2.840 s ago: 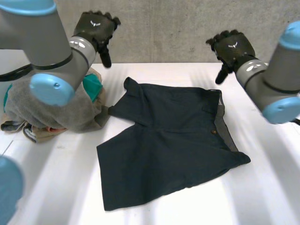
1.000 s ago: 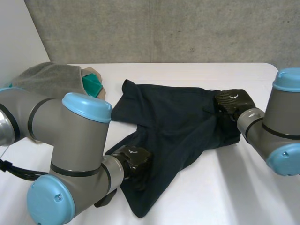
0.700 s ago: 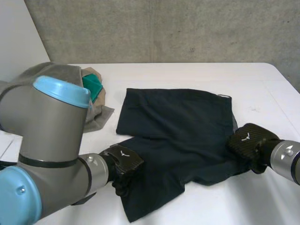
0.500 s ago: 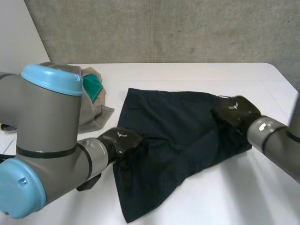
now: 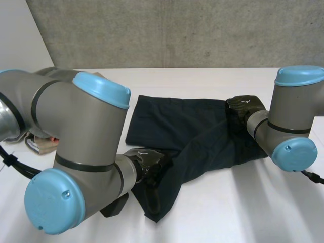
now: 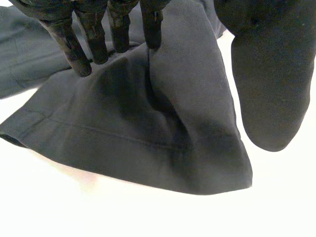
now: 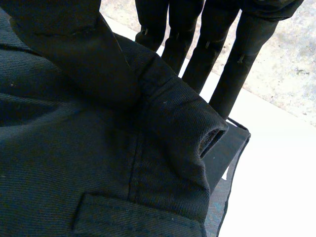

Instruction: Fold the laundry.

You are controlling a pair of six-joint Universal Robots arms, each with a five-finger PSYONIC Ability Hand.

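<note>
Both hands have swung round since a moment ago: right hand (image 5: 243, 109) pinches the waistband (image 7: 173, 98) between thumb and fingers (image 7: 237, 69), left hand (image 5: 147, 164) is open near a leg hem (image 6: 128, 163). Dark shorts (image 5: 187, 126) lie bunched mid-worktop (image 5: 243, 212), first fold underway; next, probably, lay leg over leg evenly.

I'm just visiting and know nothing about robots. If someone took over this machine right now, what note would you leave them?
Left hand: open over one leg of the dark shorts near its hem, at the table's near side.
Right hand: pinching the waistband between thumb and fingers.
The shorts lie partly bunched on the white table. A pile of other clothes sits behind the left arm.
Done: the right hand has a grip.
Left: finish folding the shorts, then work through the pile.
</note>
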